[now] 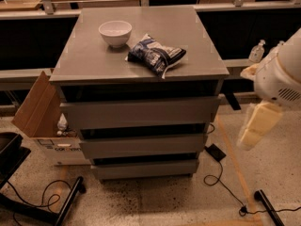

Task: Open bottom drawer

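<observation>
Bottom drawer [146, 169] located lowest of three in the grey cabinet, just above the floor, front flush and closed. It is the slimmest front; the middle drawer [143, 146] and top drawer [140, 112] sit above it. Assessed as rigid panel construction, matte and likely low-friction to the touch, probably light, running on slides. There is no handle, so the only evident purchase is the top edge of the front, reached through the dark gap beneath the middle drawer, near its centre to avoid racking. End effector [256, 126] observed at the right of the scene, well apart from the cabinet, raised to about middle-drawer height; it touches nothing, and it is open. Worktop [84, 60] carries a white bowl [115, 33] and a snack bag [155, 55], neither obstructing the drawer's travel.
</observation>
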`<state>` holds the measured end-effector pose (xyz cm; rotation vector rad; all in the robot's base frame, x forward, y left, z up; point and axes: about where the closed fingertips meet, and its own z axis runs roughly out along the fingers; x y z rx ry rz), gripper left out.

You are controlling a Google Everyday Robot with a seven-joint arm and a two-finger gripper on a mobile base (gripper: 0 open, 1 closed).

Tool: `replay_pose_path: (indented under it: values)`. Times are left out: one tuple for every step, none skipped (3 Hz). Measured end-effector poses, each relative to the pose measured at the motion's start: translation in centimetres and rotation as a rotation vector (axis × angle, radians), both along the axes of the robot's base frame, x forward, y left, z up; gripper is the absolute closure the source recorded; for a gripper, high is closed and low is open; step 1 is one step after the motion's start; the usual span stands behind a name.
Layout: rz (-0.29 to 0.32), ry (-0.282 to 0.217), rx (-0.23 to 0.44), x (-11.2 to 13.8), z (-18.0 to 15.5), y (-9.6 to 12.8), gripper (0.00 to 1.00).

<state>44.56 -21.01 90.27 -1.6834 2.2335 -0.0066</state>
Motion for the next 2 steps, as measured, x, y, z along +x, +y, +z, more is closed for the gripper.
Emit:
replay_pose_path:
  values:
    - [-0.005,-0.015,0.044,0.5,-5.3,0.8,0.00]
    - [-0.005,-0.025,0.070,0.8,-10.3,2.2,0.00]
